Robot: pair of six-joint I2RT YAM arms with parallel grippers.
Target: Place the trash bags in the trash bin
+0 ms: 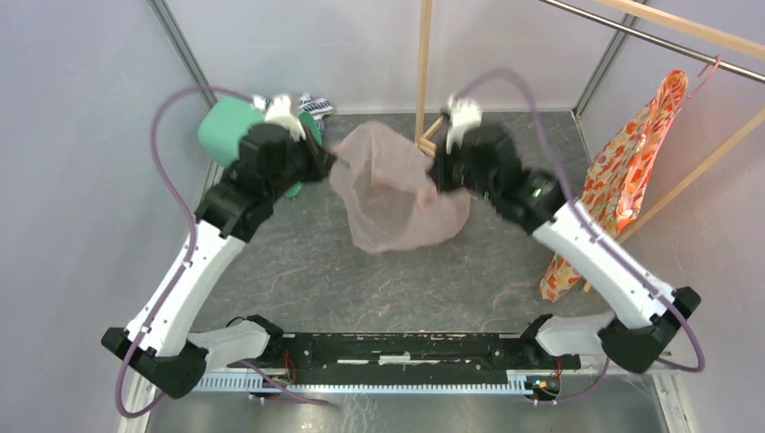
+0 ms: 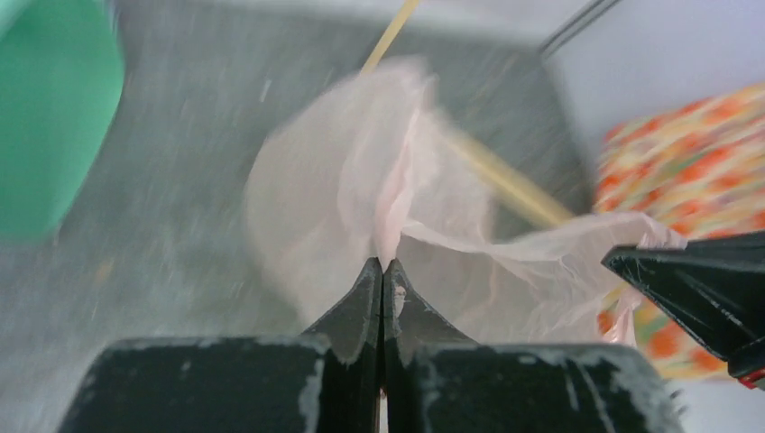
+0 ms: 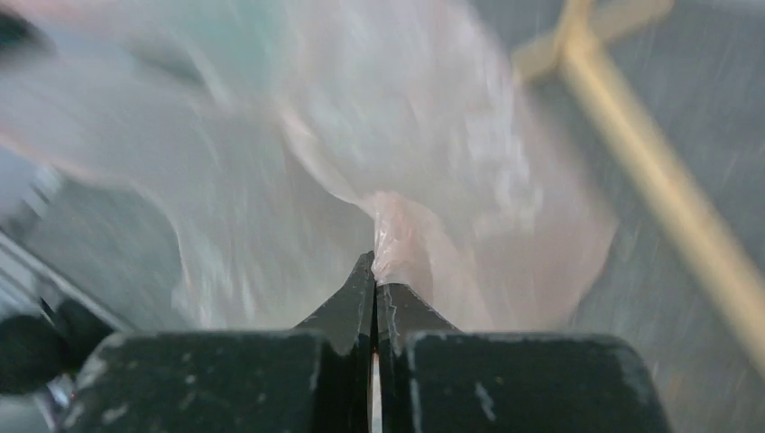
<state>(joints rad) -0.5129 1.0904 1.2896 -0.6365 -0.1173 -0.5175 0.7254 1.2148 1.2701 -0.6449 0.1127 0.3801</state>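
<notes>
We see bag (image 1: 397, 203) hanging slack between both grippers | left gripper (image 2: 382, 271) clenched on its rim at 9 o'clock | right gripper (image 3: 375, 269) clenched on its rim at 3 o'clock | bin (image 1: 225, 131) at 10 o'clock from bag, not touching it

Shows only part of the trash bin (image 1: 221, 131) behind the left arm (image 1: 185, 280) from above. Smears the trash bag (image 3: 433, 117) with blur in both wrist views. Crops the orange garment (image 2: 695, 153) at the left wrist view's right edge.
</notes>
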